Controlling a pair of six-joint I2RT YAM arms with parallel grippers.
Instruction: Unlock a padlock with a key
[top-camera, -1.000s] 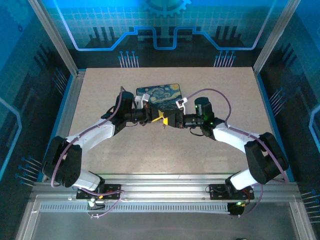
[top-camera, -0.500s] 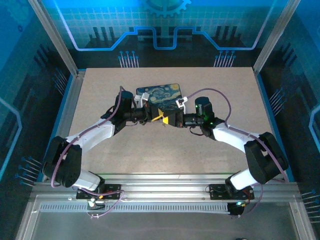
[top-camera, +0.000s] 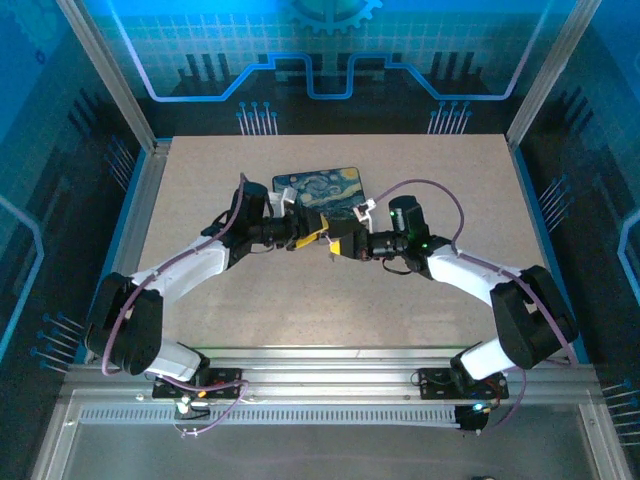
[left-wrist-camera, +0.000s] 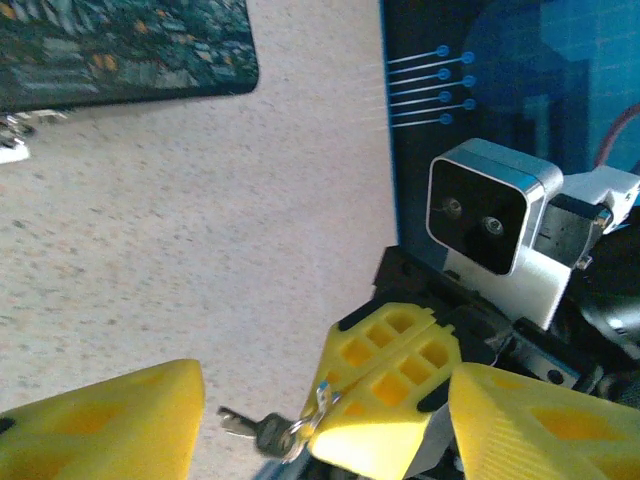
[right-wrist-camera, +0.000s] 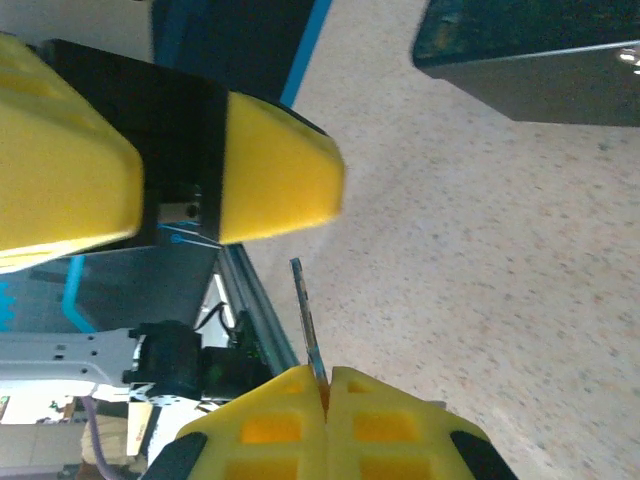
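My right gripper (right-wrist-camera: 327, 385) is shut on the key (right-wrist-camera: 308, 320), whose thin silvery blade sticks out edge-on from between the yellow pads. In the left wrist view the same right gripper (left-wrist-camera: 322, 398) pinches a small ring, and a dark-headed key (left-wrist-camera: 262, 432) dangles from it above the table. My left gripper (left-wrist-camera: 320, 430) stands open, its yellow fingers (left-wrist-camera: 100, 425) spread to either side of the right gripper's tips and holding nothing. From above, the left gripper (top-camera: 310, 230) and the right gripper (top-camera: 336, 244) meet tip to tip just in front of the box. The padlock is hidden.
A black box with a blue-and-yellow swirling painting on its lid (top-camera: 320, 185) lies just behind the grippers; its edge is close in both wrist views (left-wrist-camera: 120, 45) (right-wrist-camera: 530, 50). The speckled beige table (top-camera: 420, 170) is bounded by aluminium rails (top-camera: 140, 200) at the sides.
My left gripper has gone from shut to open. My right gripper has closed fully on the key and stays tip to tip with the left one.
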